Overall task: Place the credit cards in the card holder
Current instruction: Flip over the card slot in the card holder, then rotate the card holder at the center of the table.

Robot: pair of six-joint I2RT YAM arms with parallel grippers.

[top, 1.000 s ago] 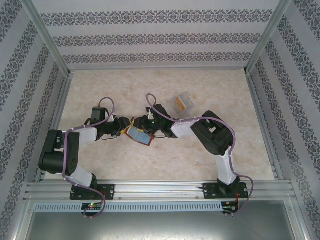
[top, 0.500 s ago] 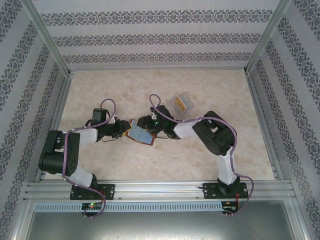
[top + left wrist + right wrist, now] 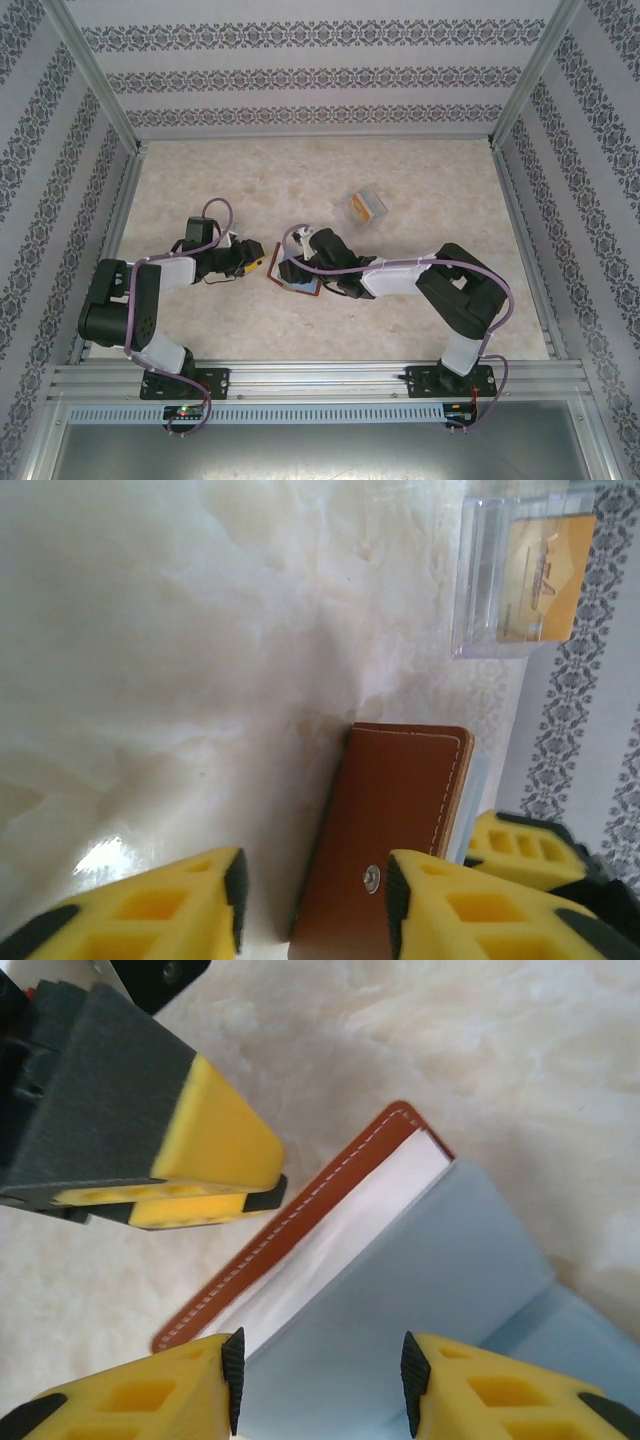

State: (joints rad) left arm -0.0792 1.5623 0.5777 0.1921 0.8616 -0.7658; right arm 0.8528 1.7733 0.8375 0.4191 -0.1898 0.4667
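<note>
1. The card holder (image 3: pixel 298 280) lies open near the middle of the table (image 3: pixel 200 180), blue-grey inside up.
2. The left gripper (image 3: pixel 257 264), at its 9 o'clock, is partly open and holds nothing.
3. The right gripper (image 3: pixel 291 269) hangs over it, jaws apart, empty.
4. An orange credit card (image 3: pixel 360 207) sits in a clear box (image 3: pixel 376 203) at 1 o'clock, well apart.

Patterned walls (image 3: pixel 300 75), pale marbled tabletop (image 3: pixel 420 300)

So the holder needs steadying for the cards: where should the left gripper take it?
Probably the card holder's brown flap, along its long edge by the snap stud, from the left arm's side: that thin edge lines up with the open left gripper.
</note>
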